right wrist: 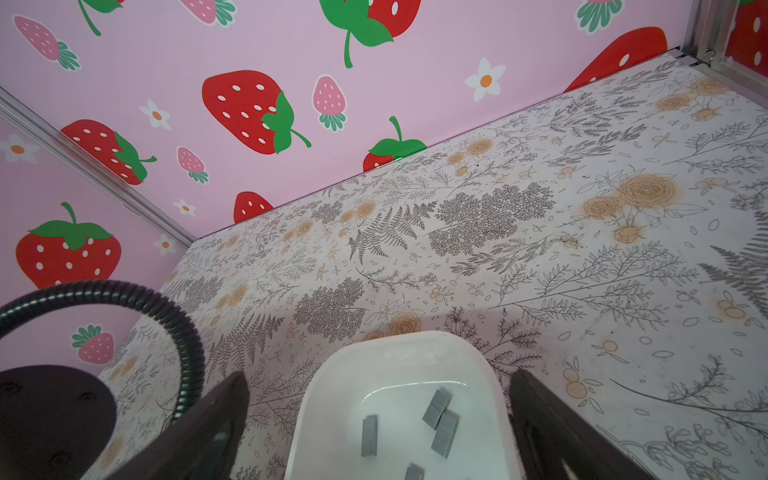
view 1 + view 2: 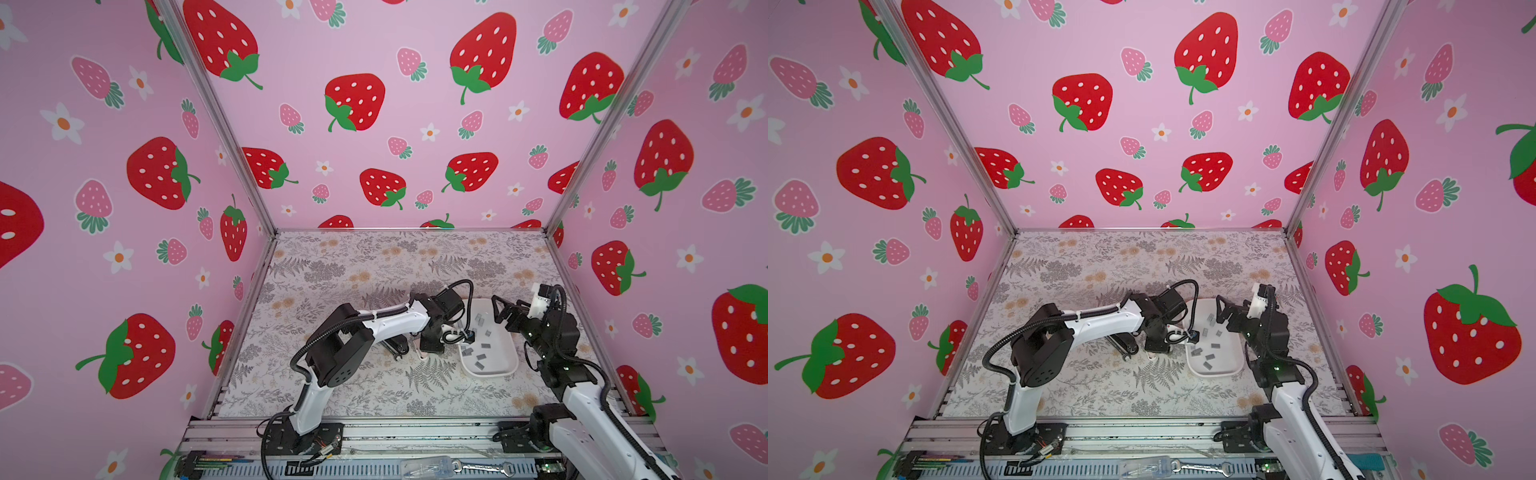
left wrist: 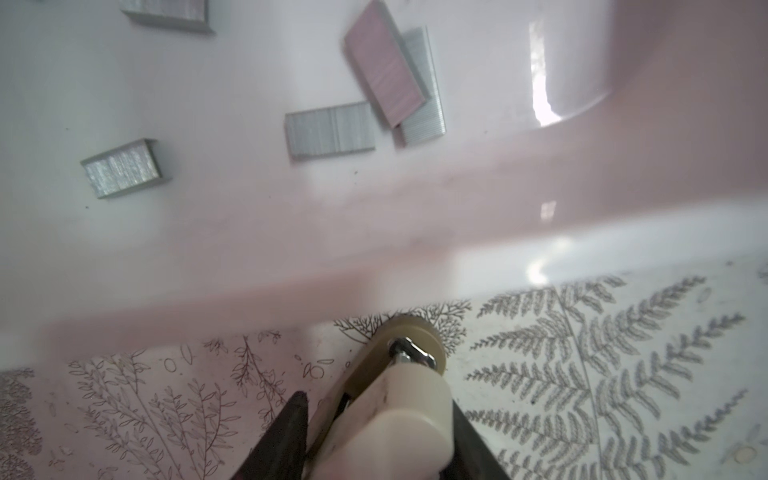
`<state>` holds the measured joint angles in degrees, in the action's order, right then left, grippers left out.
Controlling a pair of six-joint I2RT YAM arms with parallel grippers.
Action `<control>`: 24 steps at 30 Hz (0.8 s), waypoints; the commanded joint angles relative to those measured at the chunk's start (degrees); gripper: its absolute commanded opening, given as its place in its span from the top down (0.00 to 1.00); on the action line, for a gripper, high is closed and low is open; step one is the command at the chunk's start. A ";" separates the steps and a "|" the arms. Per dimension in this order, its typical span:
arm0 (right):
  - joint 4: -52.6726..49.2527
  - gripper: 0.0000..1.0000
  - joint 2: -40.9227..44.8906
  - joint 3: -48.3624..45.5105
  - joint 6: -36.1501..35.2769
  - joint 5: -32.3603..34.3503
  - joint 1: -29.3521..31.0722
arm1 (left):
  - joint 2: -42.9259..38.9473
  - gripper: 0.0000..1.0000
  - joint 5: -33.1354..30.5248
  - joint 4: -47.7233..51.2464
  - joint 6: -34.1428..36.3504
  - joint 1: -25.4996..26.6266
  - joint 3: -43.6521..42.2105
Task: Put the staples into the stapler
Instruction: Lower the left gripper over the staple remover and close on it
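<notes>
Grey metal staple strips (image 3: 330,129) lie loose in the white plastic tray (image 2: 500,359). Long black stapler (image 2: 394,345) sits left of the tray rim. Left gripper (image 3: 378,409) flanks a small beige stapler-like item (image 3: 411,345) at the rim; grip unclear. Right gripper (image 2: 496,309) is spread wide over the far rim, with bare table beyond.

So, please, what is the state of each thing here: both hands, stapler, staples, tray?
left hand: jaws around a small beige item; grip unclear.
right hand: wide open, empty, above the tray.
staples: loose strips lying in the tray.
tray: flat on the table.
stapler: on the table, mostly hidden under the left arm; open or closed unclear.
</notes>
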<state>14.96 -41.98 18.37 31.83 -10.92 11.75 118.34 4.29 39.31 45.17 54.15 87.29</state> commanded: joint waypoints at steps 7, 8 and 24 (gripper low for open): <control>1.74 0.01 -0.74 -0.27 0.67 0.07 0.12 | -0.56 0.49 5.17 1.04 1.48 -0.44 1.97; 1.74 0.01 -0.83 -0.22 0.59 0.02 0.12 | -0.58 0.48 5.58 0.78 1.70 -0.45 1.95; 1.50 0.01 -0.48 -0.18 0.59 0.09 0.12 | 0.13 0.74 8.35 3.08 1.77 -1.78 4.29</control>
<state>15.27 -42.81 18.37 31.83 -10.94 11.75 118.45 10.72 40.51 46.09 52.99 90.17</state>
